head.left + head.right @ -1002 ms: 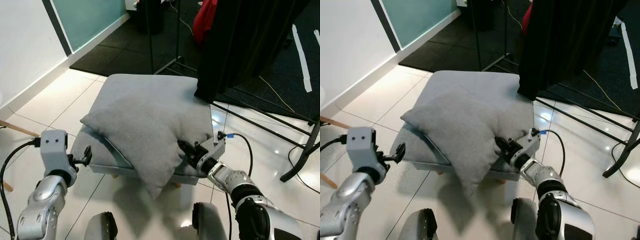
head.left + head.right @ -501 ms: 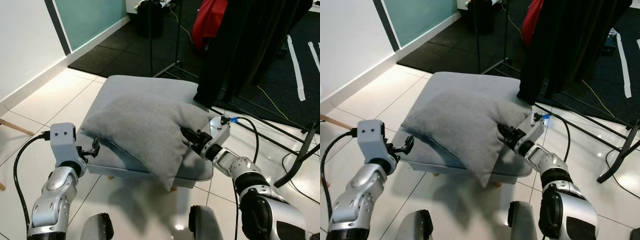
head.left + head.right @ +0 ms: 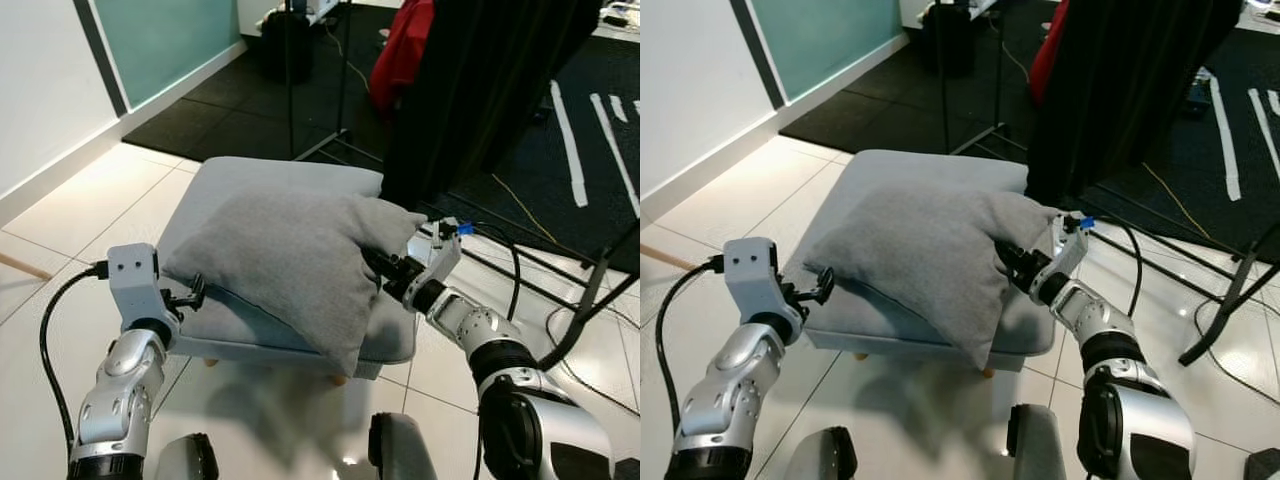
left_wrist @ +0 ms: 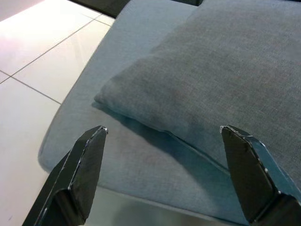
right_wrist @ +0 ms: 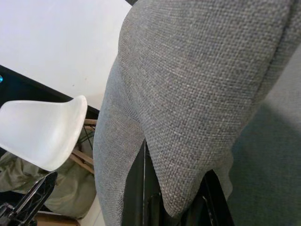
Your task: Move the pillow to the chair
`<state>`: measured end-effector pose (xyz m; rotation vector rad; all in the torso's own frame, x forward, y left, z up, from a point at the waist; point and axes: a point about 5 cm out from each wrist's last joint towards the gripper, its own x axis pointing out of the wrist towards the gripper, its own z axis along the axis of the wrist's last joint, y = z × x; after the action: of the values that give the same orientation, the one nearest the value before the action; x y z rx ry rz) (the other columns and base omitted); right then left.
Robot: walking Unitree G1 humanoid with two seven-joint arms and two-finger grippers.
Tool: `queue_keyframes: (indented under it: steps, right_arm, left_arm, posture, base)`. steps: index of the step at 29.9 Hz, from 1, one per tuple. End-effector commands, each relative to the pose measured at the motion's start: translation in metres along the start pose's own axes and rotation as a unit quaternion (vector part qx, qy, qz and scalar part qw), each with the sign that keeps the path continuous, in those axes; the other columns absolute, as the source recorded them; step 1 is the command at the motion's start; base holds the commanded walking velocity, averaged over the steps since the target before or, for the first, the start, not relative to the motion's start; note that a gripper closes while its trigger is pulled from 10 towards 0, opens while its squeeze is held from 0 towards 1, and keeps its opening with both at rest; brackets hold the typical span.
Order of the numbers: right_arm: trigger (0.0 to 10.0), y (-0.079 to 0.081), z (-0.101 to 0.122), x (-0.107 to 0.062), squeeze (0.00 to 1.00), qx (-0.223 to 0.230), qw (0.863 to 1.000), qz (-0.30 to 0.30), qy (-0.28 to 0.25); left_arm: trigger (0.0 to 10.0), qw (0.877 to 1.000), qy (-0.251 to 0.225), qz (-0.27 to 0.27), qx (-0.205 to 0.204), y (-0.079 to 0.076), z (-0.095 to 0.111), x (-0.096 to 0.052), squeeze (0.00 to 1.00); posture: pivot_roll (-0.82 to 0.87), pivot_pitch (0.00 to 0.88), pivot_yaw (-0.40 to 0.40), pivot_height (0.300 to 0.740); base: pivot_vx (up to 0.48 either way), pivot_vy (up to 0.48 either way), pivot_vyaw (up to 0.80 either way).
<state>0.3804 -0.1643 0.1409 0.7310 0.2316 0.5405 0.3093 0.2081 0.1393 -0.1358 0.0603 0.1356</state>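
Coarse-woven matt grey cloth pillow (image 3: 290, 260) on a smooth fabric ottoman (image 3: 250, 180); glossy floor tiles (image 3: 80, 210)

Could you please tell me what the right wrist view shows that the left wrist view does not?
The right wrist view alone shows a white chair beyond the pillow, and the right pincer shut on a pillow edge. The left wrist view alone shows white floor tiles and the stool's near edge. Both show the grey pillow on the grey stool.
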Motion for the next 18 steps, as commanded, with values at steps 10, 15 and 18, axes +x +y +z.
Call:
queue_keyframes:
  steps: [10,15,18]
  right_arm:
    - [10.0,0.011,0.019,0.001,0.00,-0.031,0.998,0.033,-0.036]
    - [10.0,0.017,0.023,0.004,0.00,-0.034,0.997,0.053,-0.041]
    - [10.0,0.024,0.026,0.007,0.00,-0.040,0.996,0.067,-0.042]
  left_arm:
    - [10.0,1.000,0.007,0.003,0.004,-0.002,-0.006,0.004,0.00]
    - [10.0,1.000,0.002,0.006,0.004,-0.001,-0.005,0.005,0.00]
    - [10.0,1.000,-0.003,0.011,0.002,0.001,-0.002,0.006,0.00]
  posture:
    - [-0.13,0.081,-0.036,0.508]
    - [-0.13,0.075,-0.036,0.528]
    - [-0.13,0.074,-0.036,0.543]
  base:
    - [0.000,0.000,0.00]
    - [0.000,0.000,0.00]
    - [0.000,0.000,0.00]
